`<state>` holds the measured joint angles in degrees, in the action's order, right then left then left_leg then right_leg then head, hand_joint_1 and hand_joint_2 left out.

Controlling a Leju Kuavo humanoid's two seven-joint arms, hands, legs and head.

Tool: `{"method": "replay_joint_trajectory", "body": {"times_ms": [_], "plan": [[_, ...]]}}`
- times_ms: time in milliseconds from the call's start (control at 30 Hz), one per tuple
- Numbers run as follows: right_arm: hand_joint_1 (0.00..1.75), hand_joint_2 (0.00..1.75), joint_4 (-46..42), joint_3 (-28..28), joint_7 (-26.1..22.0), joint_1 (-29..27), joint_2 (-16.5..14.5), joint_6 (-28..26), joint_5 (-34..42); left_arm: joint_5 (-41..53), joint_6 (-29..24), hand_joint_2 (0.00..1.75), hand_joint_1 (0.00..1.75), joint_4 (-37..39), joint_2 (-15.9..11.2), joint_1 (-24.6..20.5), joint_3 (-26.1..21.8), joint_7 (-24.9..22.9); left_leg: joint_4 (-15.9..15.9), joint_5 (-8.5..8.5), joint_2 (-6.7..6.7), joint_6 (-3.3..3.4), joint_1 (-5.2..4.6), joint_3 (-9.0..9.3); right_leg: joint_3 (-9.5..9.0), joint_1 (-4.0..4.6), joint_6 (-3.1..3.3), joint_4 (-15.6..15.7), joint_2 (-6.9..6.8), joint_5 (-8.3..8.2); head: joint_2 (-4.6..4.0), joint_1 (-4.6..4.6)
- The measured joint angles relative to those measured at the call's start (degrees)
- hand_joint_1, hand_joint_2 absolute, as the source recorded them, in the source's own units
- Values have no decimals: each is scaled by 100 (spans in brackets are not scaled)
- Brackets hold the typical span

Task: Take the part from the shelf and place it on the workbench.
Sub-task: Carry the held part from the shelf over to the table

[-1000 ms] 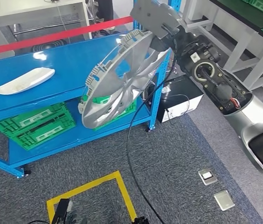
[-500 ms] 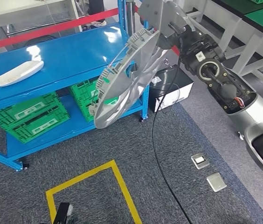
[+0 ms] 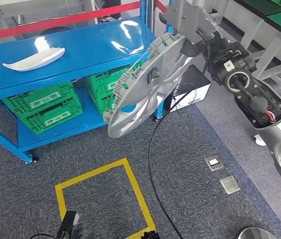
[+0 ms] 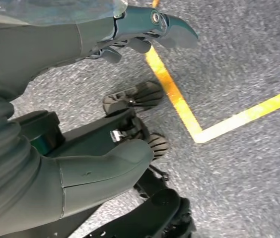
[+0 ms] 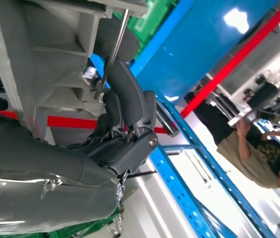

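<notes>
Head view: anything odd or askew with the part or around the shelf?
Nothing damaged or spilled. The round grey fan shroud hangs steeply tilted off its top rim, where the right hand grips it, clear of the blue shelf. A black cable hangs loose from the right wrist.

Silver-grey fan-shaped part (image 3: 146, 87), glossy blue shelf (image 3: 75, 50), green slatted crates (image 3: 43, 107), white curved piece (image 3: 34, 59), speckled grey carpet (image 3: 105, 144) marked with yellow tape (image 3: 101, 172), red barrier tape (image 3: 56, 22), dark grey right hand (image 5: 127, 124).

right robot hand (image 5: 123, 119) gripping, left robot hand (image 4: 93, 114) hanging
</notes>
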<state>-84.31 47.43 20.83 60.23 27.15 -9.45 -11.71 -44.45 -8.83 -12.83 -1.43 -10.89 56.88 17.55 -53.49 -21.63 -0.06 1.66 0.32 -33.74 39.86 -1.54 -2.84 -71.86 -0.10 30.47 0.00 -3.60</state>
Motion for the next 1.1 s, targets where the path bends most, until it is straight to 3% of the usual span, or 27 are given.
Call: {"method": "replay_joint_trajectory", "body": {"times_ms": [67, 133, 200, 267, 300, 333, 400, 433, 467, 500, 533, 600, 633, 667, 733, 800, 833, 900, 933, 967, 1000, 1033, 1100], "plan": [[175, 175, -11, -6, -4, -20, 4, 22, -9, 1, 0, 175, 0, 0, -1, -5, 0, -12, -33, 81, -27, -34, -4, -128, -538, -1, 43, 628, 72, -273, 0, -33], [175, 175, -25, -25, -36, -10, 4, 29, -20, -3, 0, 175, 0, 0, -2, -28, 1, -15, -57, 162, -68, -86, -17, -236, -1099, 3, 90, 1489, 228, -262, -1, -55], [175, 175, -31, -42, -81, 4, 4, 28, -25, -8, -1, 175, 0, 0, -5, -58, 2, -15, -56, 262, -127, -147, -27, -312, -1291, 20, 120, 1864, 279, -169, -1, -49], [175, 175, -20, -39, -119, 12, 3, 28, -25, -10, -3, 175, 0, 0, -20, -70, 2, -15, -82, 280, -180, -208, -23, -372, -1245, -9, 183, 1891, 169, -212, -1, -17], [175, 175, -14, -34, -134, 19, 2, 29, -25, -11, -5, 175, 0, 0, -27, -73, 2, -15, -214, 161, -170, -242, -20, -439, -1220, -24, 227, 1897, 102, -249, -1, 22], [175, 175, -10, -32, -148, 27, 1, 29, -25, -11, -6, 175, 0, 0, -32, -76, 2, -16, -469, -43, -144, -277, -9, -545, -1190, -37, 269, 1906, 30, -287, -1, 74], [175, 175, 0, -30, -165, 40, -1, 30, -25, -11, -7, 175, 0, 0, -33, -79, 2, -17, -1270, -531, -77, -348, 22, -825, -1125, -16, 310, 1896, -92, -345, -2, 159], [175, 175, 4, -24, -168, 41, -1, 30, -25, -11, -7, 175, 0, 0, -33, -80, 2, -17, -1628, -663, -63, -373, 33, -926, -1090, -8, 314, 1888, -150, -368, -1, 177], [175, 175, 8, -15, -168, 42, -1, 31, -25, -11, -8, 175, 0, 0, -34, -79, 2, -17, -1815, -686, -53, -386, 40, -942, -1056, -3, 312, 1876, -203, -386, -1, 184], [175, 175, 10, -6, -169, 41, -1, 32, -24, -11, -8, 175, 0, 0, -34, -79, 2, -17, -1770, -612, -40, -386, 42, -840, -1026, -1, 308, 1860, -255, -399, -1, 192], [175, 175, 11, 1, -171, 43, -2, 32, -23, -11, -9, 175, 0, 0, -36, -80, 2, -17, -1488, -470, -14, -372, 40, -623, -1004, 2, 302, 1842, -304, -408, 0, 198], [175, 175, 12, 0, -179, 53, -4, 34, -23, -11, -14, 175, 0, 0, -43, -91, 2, -17, -619, -258, 142, -303, 1, -67, -979, 20, 282, 1813, -402, -413, -1, 209], [175, 175, 14, -3, -184, 61, -4, 35, -24, -11, -16, 175, 0, 0, -49, -99, 2, -17, -309, -211, 215, -254, -30, 109, -973, 31, 260, 1809, -451, -421, -1, 197], [175, 175, 18, -4, -189, 69, -6, 37, -25, -11, -19, 175, 0, 0, -54, -106, 2, -17, -130, -207, 260, -206, -63, 191, -967, 41, 234, 1809, -500, -431, -1, 186], [175, 175, 26, -3, -202, 77, -16, 43, -26, -11, -20, 175, 0, 0, -62, -107, 2, -17, -67, -182, 205, -119, -86, 168, -964, 51, 168, 1824, -583, -456, 0, 162], [175, 175, 28, -3, -219, 81, -31, 46, -31, -11, -21, 175, 0, 0, -68, -104, 2, -17, 4, -120, 111, -44, -56, 152, -901, 38, 116, 1706, -435, -331, -1, 158], [175, 175, 30, -4, -226, 85, -36, 47, -33, -11, -25, 175, 0, 0, -70, -108, 2, -17, 36, -86, 63, -7, -38, 143, -796, 33, 103, 1471, -297, -164, -1, 138], [175, 175, 41, -3, -234, 83, -38, 47, -36, -11, -30, 175, 0, 0, -64, -114, 2, -17, 42, -43, -46, 30, -31, 100, -450, 29, 98, 666, -59, 268, 0, 79], [175, 175, 49, -1, -233, 73, -38, 48, -36, -11, -32, 175, 0, 0, -58, -112, 2, -17, 32, -31, -109, 36, -35, 76, -284, 34, 96, 270, -23, 417, 0, 52], [175, 175, 57, 2, -233, 59, -38, 49, -36, -11, -31, 175, 0, 0, -52, -106, 2, -17, 16, -20, -178, 37, -37, 55, -199, 35, 95, 57, -8, 453, 0, 34], [175, 175, 65, 4, -232, 48, -38, 51, -36, -11, -31, 175, 0, 0, -49, -100, 2, -17, -8, -12, -251, 33, -37, 34, -226, 33, 96, 82, -1, 369, 0, 20], [175, 175, 69, 3, -232, 45, -38, 52, -36, -11, -31, 175, 0, 0, -48, -96, 2, -17, -40, -11, -324, 26, -35, 16, -364, 27, 100, 345, 17, 184, 0, 4], [175, 175, 74, 1, -233, 60, -38, 53, -36, -11, -31, 175, 0, 0, -48, -97, 2, -17, -128, -17, -461, -7, -38, -37, -763, 2, 101, 1158, 188, -190, 0, -27]]}}
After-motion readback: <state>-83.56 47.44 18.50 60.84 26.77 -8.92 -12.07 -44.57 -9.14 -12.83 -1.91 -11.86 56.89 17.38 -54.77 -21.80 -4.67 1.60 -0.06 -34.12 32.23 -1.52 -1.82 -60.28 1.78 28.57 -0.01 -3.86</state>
